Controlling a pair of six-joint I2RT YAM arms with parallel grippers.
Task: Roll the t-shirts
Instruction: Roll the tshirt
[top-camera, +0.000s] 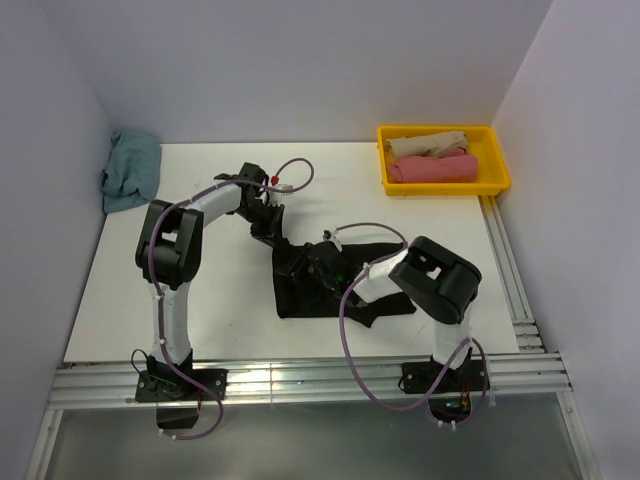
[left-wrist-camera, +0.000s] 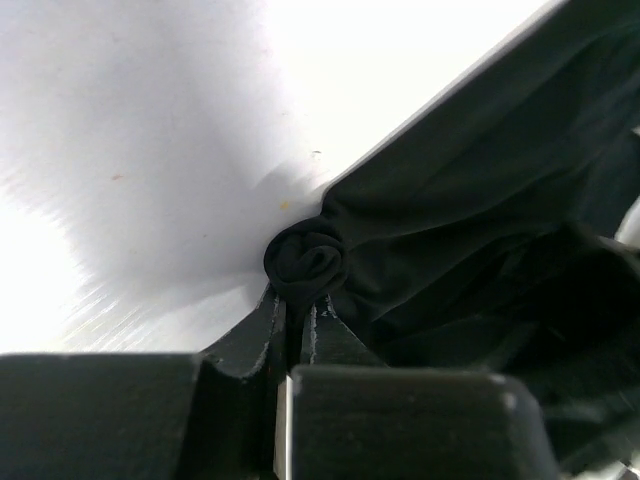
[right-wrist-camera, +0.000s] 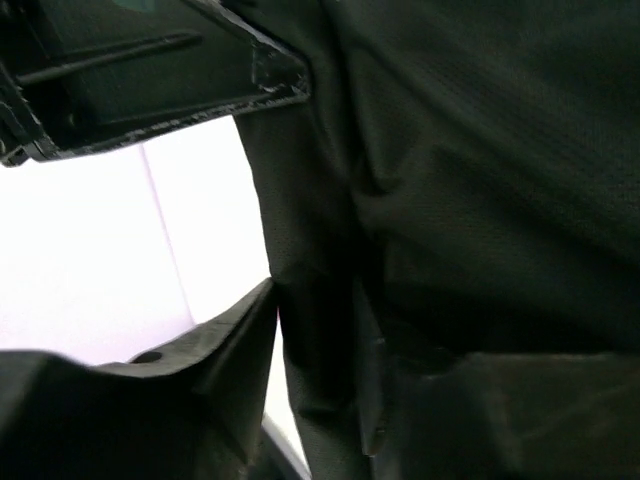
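The black t-shirt (top-camera: 345, 290) lies folded into a band at the table's middle. My left gripper (top-camera: 278, 243) sits at its far left corner, shut on a small rolled end of the black t-shirt (left-wrist-camera: 308, 262). My right gripper (top-camera: 322, 268) is over the shirt's upper part, its jaws opening around a fold of the black cloth (right-wrist-camera: 320, 340). A pink t-shirt (top-camera: 432, 168) and a beige t-shirt (top-camera: 428, 144) lie rolled in the yellow bin (top-camera: 497, 160). A teal t-shirt (top-camera: 131, 170) lies crumpled at the far left.
The yellow bin stands at the back right corner. White walls close the table on three sides. Metal rails (top-camera: 300, 380) run along the near edge and the right side. Bare tabletop (top-camera: 230, 310) shows left of the black shirt.
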